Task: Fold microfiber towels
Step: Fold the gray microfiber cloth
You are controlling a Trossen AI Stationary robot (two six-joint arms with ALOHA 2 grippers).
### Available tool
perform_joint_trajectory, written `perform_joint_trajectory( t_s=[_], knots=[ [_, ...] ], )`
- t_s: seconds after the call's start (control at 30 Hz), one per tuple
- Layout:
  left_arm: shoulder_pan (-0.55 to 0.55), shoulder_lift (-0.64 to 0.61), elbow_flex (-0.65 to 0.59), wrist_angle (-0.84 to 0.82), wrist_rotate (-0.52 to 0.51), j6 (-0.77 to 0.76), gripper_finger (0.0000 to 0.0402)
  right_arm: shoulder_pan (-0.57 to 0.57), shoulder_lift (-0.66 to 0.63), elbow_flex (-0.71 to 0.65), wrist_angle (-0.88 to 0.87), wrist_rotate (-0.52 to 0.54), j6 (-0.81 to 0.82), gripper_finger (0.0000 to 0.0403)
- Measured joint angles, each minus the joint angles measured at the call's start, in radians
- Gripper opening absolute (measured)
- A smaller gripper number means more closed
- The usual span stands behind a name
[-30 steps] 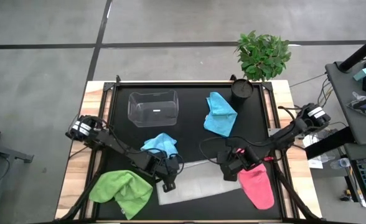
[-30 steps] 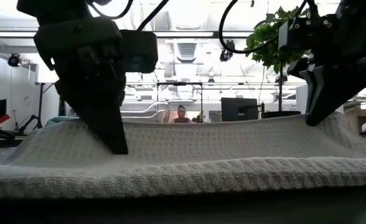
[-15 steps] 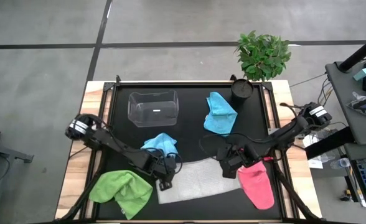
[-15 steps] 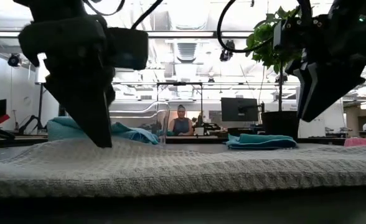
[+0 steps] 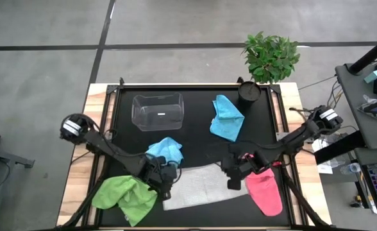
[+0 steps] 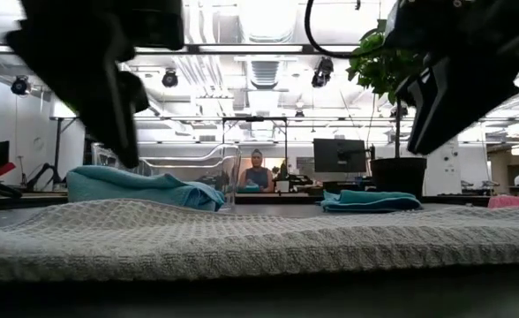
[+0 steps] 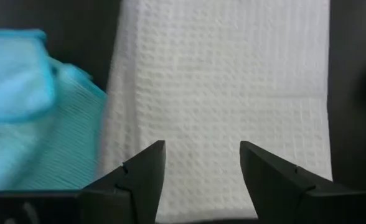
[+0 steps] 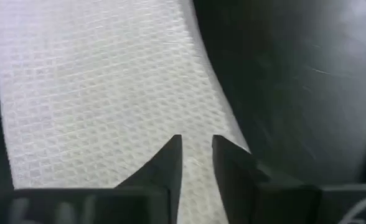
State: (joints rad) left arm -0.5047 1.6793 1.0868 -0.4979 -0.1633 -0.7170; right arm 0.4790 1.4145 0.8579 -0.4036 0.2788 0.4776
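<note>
Between parted pincers, flat grey-white towel point(image 5: 200, 186)

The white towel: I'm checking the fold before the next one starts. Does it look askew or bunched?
The white towel lies flat on the black mat but skewed, its long edges slanting against the mat's sides. No bunching shows in either wrist view.

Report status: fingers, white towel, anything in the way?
Left gripper open, right gripper slightly open, both empty above white towel. Towel flat on table, released. Blue towel touches its left end.
</note>
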Motion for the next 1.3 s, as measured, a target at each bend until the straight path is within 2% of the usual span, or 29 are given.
perform_joint_trajectory(
  t_s=[0.1, 0.27, 0.6, 0.73, 1.0, 1.3],
  knots=[
    [-0.024, 0.014, -0.006, -0.024, -0.027, -0.004, 0.0191, 0.006, 0.024, -0.020, 0.059, 0.001, -0.014, 0.0048],
    [-0.039, 0.016, -0.017, -0.120, -0.144, -0.009, 0.0191, 0.005, 0.047, -0.028, 0.071, 0.010, -0.019, 0.0016],
    [-0.038, 0.016, -0.113, -0.005, -0.160, -0.009, 0.0189, 0.005, 0.049, -0.028, 0.088, 0.013, -0.043, 0.0009],
    [-0.038, 0.016, -0.133, 0.058, -0.157, 0.000, 0.0151, 0.005, 0.049, -0.028, 0.088, 0.013, -0.044, 0.0009],
    [-0.038, 0.014, -0.137, 0.062, -0.130, 0.020, 0.0012, 0.005, 0.049, -0.028, 0.088, 0.013, -0.044, 0.0009],
    [-0.038, -0.022, -0.119, -0.018, -0.180, 0.042, 0.0010, 0.005, 0.048, -0.028, 0.087, 0.012, -0.044, 0.0009]
  ],
)
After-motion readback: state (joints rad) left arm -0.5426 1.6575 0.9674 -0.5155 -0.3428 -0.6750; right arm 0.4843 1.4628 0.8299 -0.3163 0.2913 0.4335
